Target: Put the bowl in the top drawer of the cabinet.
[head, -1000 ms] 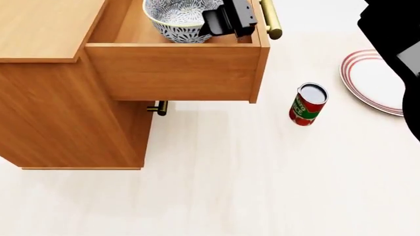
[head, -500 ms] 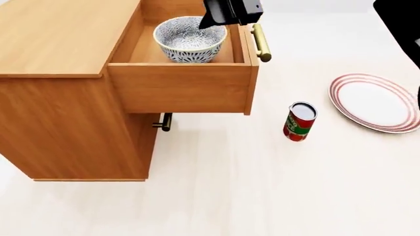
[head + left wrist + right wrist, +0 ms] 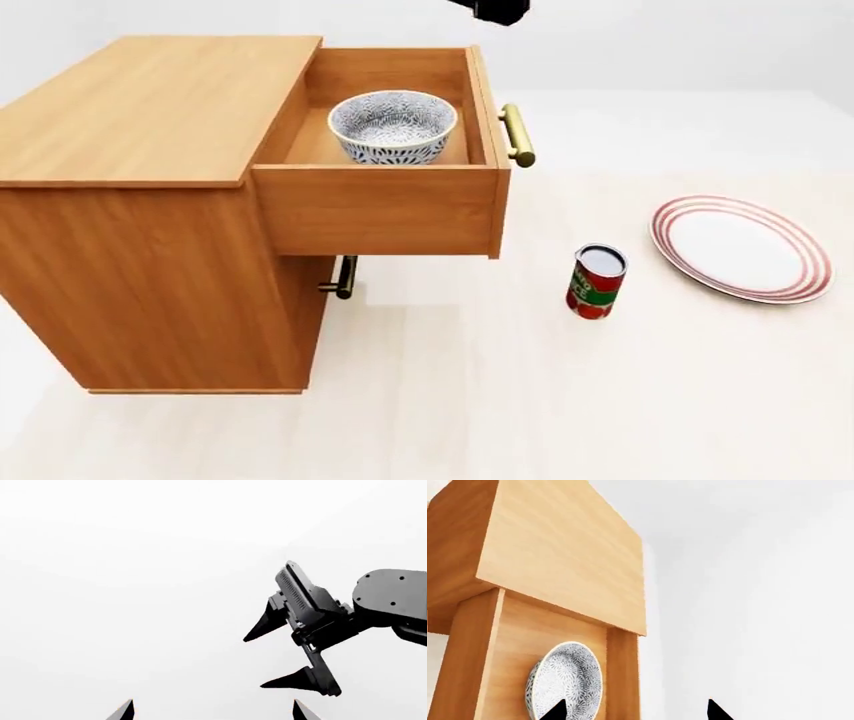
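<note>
The speckled blue-and-white round bowl [image 3: 394, 125] sits in the light wooden cabinet's [image 3: 147, 200] open top drawer [image 3: 380, 205]; both pincers spread, empty. Retreat should stay clear of its rim.

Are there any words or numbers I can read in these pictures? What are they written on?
Can: its red and green label carries light lettering, but it is too small and blurred to read.
Bowl, top drawer, cabinet and plate: no words, numbers or signs on them.
So nothing here can be read.
</note>
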Motion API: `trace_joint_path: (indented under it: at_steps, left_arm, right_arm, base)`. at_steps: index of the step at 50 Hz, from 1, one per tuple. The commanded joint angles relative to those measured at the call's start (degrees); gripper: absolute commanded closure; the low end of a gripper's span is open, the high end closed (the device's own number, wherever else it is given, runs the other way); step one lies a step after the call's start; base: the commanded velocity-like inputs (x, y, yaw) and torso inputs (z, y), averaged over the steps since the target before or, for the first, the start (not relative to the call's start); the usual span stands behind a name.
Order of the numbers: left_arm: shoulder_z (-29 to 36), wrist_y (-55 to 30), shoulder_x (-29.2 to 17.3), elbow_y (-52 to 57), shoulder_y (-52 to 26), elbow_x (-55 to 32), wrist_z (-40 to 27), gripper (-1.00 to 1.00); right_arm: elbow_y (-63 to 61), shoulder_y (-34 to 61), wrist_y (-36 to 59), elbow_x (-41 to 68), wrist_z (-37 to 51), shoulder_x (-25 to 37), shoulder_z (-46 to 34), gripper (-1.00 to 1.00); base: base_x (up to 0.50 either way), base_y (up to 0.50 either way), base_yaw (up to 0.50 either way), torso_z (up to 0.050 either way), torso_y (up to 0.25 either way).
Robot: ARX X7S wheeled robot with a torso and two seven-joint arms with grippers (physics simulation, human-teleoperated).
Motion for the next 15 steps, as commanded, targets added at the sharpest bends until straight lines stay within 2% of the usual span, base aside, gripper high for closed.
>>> trace_joint_path:
  at_steps: [1,8,15]
  left_arm:
    - [3.63,0.26,1.77,-0.03,-1.74,3.52,1.71,-1.0]
    - [3.63,0.72,1.12,-0.1,-1.84,3.12,1.44,-1.0]
    - [3.74,0.74,1.1,-0.34,-1.72,3.41,1.39,-1.0]
  right_arm:
    - [-33.66,0.19,21.1,15.41,23.37,18.54,11.06,-1.0]
    - [-48.53,1.39,33.56,33.75,41.37,29.44,22.58,-1.0]
    - [-54.92,0.63,36.98,53.65,61.7,39.97,30.4,-1.0]
  base:
    - [0.0,0.0,0.0,0.0,0.217]
    - [0.0,0.0,0.0,0.0,0.216]
    - [0.0,0.0,0.0,0.0,0.217]
